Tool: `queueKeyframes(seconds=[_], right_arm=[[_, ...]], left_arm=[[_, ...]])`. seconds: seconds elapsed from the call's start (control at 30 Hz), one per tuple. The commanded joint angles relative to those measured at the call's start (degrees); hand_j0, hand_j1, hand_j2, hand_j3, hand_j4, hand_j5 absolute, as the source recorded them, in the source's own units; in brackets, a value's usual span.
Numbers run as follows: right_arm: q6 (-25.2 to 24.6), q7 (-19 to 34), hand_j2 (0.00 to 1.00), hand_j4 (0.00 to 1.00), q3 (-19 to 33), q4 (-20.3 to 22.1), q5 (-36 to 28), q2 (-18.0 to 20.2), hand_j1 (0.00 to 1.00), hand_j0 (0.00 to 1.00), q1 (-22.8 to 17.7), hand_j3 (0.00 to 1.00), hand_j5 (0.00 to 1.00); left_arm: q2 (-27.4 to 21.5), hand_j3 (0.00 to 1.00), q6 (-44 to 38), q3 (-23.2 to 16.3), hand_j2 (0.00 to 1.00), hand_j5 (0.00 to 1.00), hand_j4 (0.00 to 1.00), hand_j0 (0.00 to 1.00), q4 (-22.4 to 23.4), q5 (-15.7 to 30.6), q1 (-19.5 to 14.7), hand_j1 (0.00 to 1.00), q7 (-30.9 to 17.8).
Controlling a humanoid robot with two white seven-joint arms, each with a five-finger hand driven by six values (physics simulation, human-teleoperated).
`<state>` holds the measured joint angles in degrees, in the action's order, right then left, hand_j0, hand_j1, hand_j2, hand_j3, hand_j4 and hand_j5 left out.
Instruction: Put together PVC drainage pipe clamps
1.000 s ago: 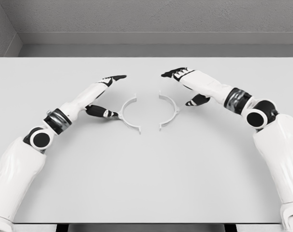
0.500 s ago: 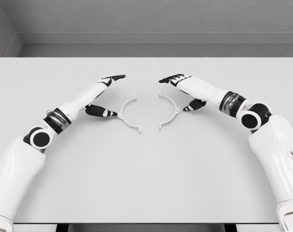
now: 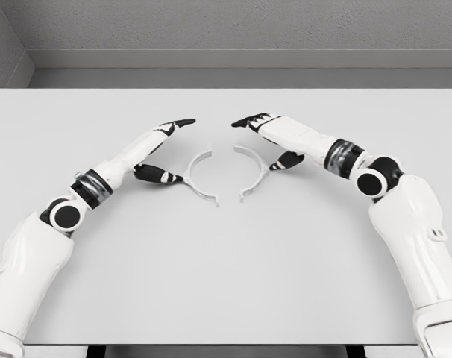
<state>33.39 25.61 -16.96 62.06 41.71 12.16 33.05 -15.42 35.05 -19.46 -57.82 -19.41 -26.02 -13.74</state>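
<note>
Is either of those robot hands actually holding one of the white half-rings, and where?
Neither grips one. The left hand and right hand, fingers spread, sit against the outer curves of the left clamp half and right clamp half.

No readable text, labels, brand marks, numbers or signs appear anywhere in this view. The counter (image 3: 226, 261) is a plain pale surface with no print, and the wall behind it is bare grey. The two white clamp halves and the robot's white and black arms carry no lettering or markings that can be made out.
</note>
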Motion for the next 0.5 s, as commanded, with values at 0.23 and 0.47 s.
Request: queueKeyframes(seconds=[0.23,0.47], right_arm=[[-0.2,0.1,1.00,1.00,-1.3,0.5,-0.3,-1.4,1.00,1.00,0.1,1.00,1.00],[-0.2,0.0,1.00,1.00,-0.4,0.3,-0.4,-0.6,1.00,1.00,0.8,1.00,1.00]], left_arm=[[1.0,1.00,-0.1,0.0,1.00,1.00,1.00,1.00,-0.1,0.4,0.1,1.00,0.0],[1.6,1.00,-0.1,-0.1,1.00,1.00,1.00,1.00,-0.1,0.3,0.3,1.00,0.0]])
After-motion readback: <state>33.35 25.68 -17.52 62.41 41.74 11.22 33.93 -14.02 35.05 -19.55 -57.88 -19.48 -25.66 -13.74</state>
